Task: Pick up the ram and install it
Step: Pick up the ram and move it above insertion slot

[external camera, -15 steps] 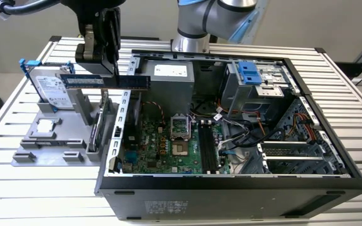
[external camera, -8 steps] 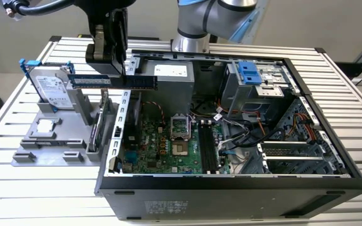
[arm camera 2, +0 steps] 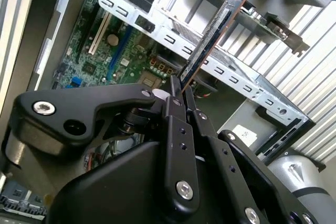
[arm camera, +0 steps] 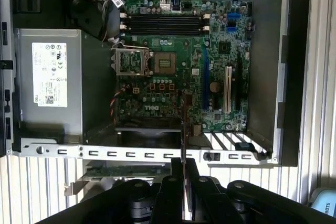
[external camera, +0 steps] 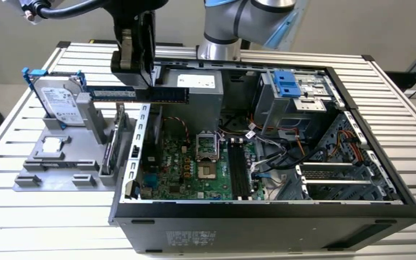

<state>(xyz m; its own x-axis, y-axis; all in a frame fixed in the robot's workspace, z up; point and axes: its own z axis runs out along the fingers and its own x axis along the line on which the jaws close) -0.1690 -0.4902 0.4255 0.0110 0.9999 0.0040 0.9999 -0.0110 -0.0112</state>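
The ram (external camera: 168,95) is a long dark stick with a bluish sticker, held level in the air. It hangs above the slotted wall of the open computer case (external camera: 266,208), between the grey fixture and the motherboard. My gripper (external camera: 149,85) is shut on it from above. In the second wrist view the ram (arm camera 2: 210,40) sticks out from between the black fingers (arm camera 2: 176,103). In the first wrist view the ram (arm camera: 184,124) shows edge-on over the motherboard (arm camera: 173,72). The black memory slots (arm camera: 163,24) lie at the board's far side and also appear in the exterior view (external camera: 238,170).
A grey fixture (external camera: 56,170) at the exterior view's left holds a silver hard drive (external camera: 56,100) in a blue frame and a card with a metal bracket (external camera: 110,146). Inside the case are a power supply (arm camera: 50,85), a drive cage (external camera: 298,97) and loose cables (external camera: 280,154).
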